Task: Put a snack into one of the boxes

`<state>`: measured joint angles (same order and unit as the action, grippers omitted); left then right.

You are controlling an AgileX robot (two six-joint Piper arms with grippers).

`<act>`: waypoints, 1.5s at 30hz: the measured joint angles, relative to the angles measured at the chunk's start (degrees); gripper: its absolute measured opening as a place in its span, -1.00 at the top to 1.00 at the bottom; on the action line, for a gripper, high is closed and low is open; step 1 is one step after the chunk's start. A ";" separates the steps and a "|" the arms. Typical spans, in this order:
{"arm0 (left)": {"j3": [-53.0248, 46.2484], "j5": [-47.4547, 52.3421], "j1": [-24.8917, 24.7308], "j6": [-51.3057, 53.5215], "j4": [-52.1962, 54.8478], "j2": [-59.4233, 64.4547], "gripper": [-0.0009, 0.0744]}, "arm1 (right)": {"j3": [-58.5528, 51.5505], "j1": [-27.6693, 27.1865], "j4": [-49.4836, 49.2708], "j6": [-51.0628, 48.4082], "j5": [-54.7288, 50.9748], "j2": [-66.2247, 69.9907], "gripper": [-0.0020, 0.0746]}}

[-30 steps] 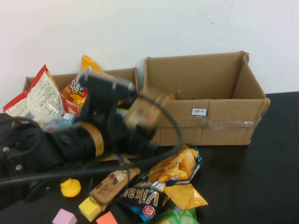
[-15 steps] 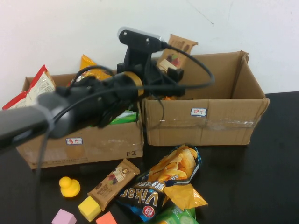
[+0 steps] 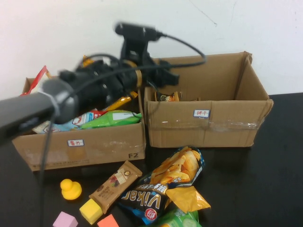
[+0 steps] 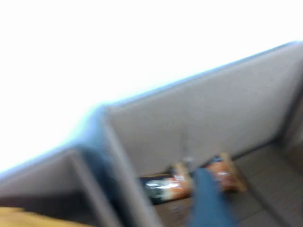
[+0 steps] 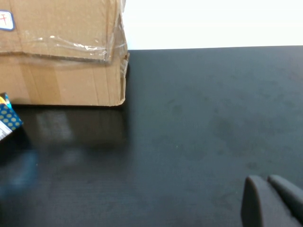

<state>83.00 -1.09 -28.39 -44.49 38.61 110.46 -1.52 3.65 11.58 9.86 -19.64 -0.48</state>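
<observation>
My left gripper [image 3: 166, 78] hovers over the left end of the right cardboard box [image 3: 227, 124], open and empty. A brown snack bar [image 3: 169, 97] lies inside that box by its left wall. In the left wrist view the bar [image 4: 222, 172] lies on the box floor just beyond one blurred fingertip [image 4: 208, 203]. The left cardboard box [image 3: 94, 146] holds several snack bags, among them a green one [image 3: 113, 118]. My right gripper [image 5: 272, 198] is shut and empty, high over the black table, right of the right box [image 5: 61, 52].
Loose snacks lie in front of the boxes: an orange chip bag [image 3: 182, 168], a dark blue bag [image 3: 142, 201] and a chocolate bar [image 3: 115, 184]. A yellow duck [image 3: 71, 189] and yellow [image 3: 91, 210], pink [image 3: 65, 221] and orange [image 3: 109, 221] blocks sit front left.
My left arm carried the snack bar up from in front of the boxes to above the right box and let it go. The bar now lies inside that box.
</observation>
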 joint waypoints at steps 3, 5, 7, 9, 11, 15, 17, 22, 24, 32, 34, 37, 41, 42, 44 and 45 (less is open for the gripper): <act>0.00 8.64 -1.66 -0.14 3.89 -5.82 0.57 | 0.00 0.00 0.00 0.00 0.00 0.00 0.95; -0.60 13.28 -3.12 -0.14 5.75 -10.54 0.80 | 0.00 0.00 0.00 0.00 0.00 0.00 0.95; -3.82 13.49 -4.03 -0.14 6.76 -15.92 0.90 | 0.00 0.00 0.00 0.00 0.00 0.00 0.95; -8.40 11.50 -4.82 -0.28 7.15 -20.86 0.94 | 0.00 0.00 0.00 0.00 0.00 0.00 0.95; -14.42 8.87 -4.94 -1.18 7.39 -25.54 0.96 | 0.00 0.00 0.00 0.00 0.00 0.00 0.95; -25.81 3.85 -5.08 -4.36 7.62 -33.86 0.97 | 0.00 0.00 0.00 0.00 0.00 0.00 0.95; -30.00 3.17 -5.08 -6.16 7.74 -36.37 0.98 | 0.00 0.00 0.00 0.00 0.00 0.00 0.95; -39.05 2.80 -5.08 -7.88 9.36 -42.16 0.98 | 0.00 0.00 0.00 0.00 0.00 0.00 0.95; -42.14 3.06 -5.08 -7.88 9.60 -44.36 0.98 | 0.00 0.00 0.00 0.00 0.00 0.00 0.95; -54.61 5.69 -2.44 -11.42 9.72 -57.37 0.98 | 0.00 0.00 0.00 0.00 0.00 0.00 0.95; -58.13 4.75 0.18 -13.63 9.51 -61.35 0.98 | 0.00 0.00 0.00 0.00 0.00 0.00 0.95; -63.18 2.38 4.78 -15.27 9.39 -67.59 0.98 | 0.00 0.00 0.00 0.00 0.00 0.00 0.95; -70.34 -0.99 12.13 -14.23 7.10 -77.17 0.98 | 0.00 0.00 0.00 0.00 0.00 0.00 0.95; -71.57 -1.16 13.23 -11.94 4.99 -79.14 0.98 | 0.00 0.00 0.00 0.00 0.00 0.00 0.95; -73.59 -1.16 14.70 -5.10 -0.55 -83.21 0.98 | 0.00 0.00 0.00 0.00 0.00 0.00 0.95; -74.60 -1.16 15.36 -0.34 -4.43 -85.40 0.98 | 0.00 0.00 0.00 0.00 0.00 0.00 0.95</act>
<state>8.40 -2.25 -13.03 -44.83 34.18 25.06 -1.52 3.65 11.58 9.86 -19.64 -0.48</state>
